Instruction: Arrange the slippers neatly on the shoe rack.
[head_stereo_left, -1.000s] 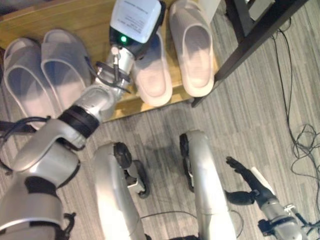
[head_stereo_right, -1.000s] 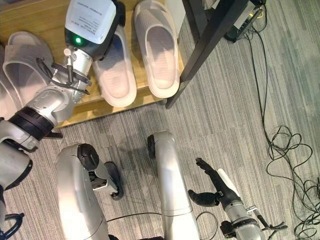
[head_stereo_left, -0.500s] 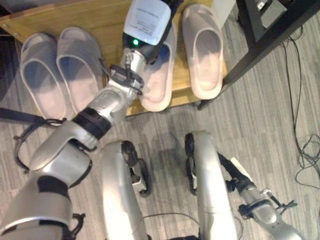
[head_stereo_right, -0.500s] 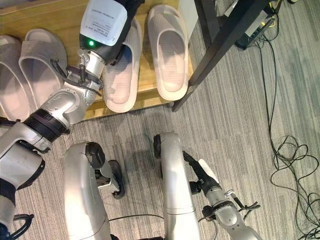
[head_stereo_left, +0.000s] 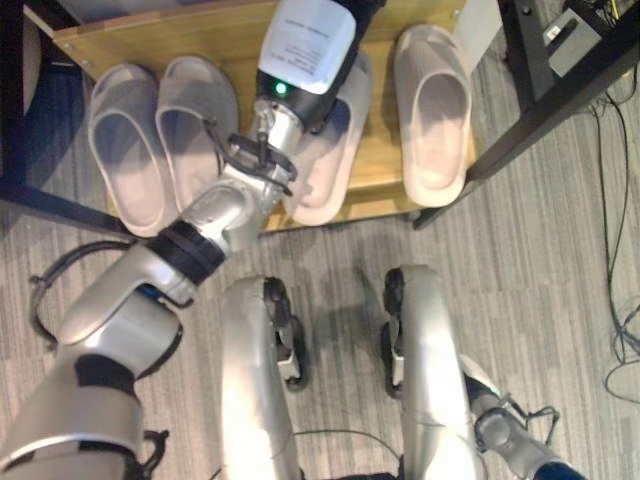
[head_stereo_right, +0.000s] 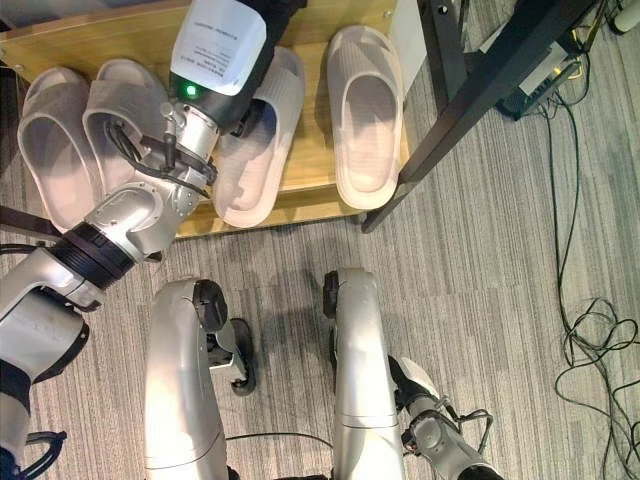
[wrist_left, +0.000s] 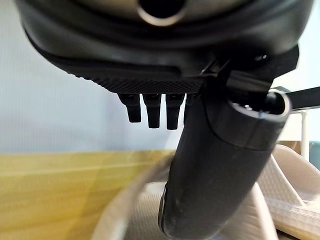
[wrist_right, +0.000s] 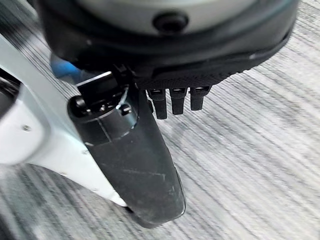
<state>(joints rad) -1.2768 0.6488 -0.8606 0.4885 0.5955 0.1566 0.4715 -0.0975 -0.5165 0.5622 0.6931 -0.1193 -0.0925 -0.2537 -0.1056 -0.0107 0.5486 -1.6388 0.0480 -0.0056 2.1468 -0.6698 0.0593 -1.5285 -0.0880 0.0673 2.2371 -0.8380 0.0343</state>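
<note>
Four pale slippers lie on the low wooden shoe rack (head_stereo_left: 380, 185). One pair (head_stereo_left: 125, 150) sits side by side at its left end. A third slipper (head_stereo_left: 325, 170) lies tilted in the middle, its heel swung left and overhanging the front edge. The fourth slipper (head_stereo_left: 433, 115) lies straight at the right end. My left hand (wrist_left: 150, 60) reaches over the third slipper's toe end, fingers straight, thumb (wrist_left: 215, 175) resting in the slipper (wrist_left: 150, 210). My right hand (head_stereo_right: 412, 378) hangs low over the carpet with straight fingers (wrist_right: 172, 100), holding nothing.
A black table frame (head_stereo_left: 545, 105) slants across the right, its leg standing at the rack's right corner. Another dark bar (head_stereo_left: 50, 200) crosses at the left. Cables (head_stereo_right: 590, 340) loop on the grey carpet at the right.
The camera has shifted. The third slipper has turned, its heel now farther from the fourth slipper, my left hand still on it. My right hand has dropped lower.
</note>
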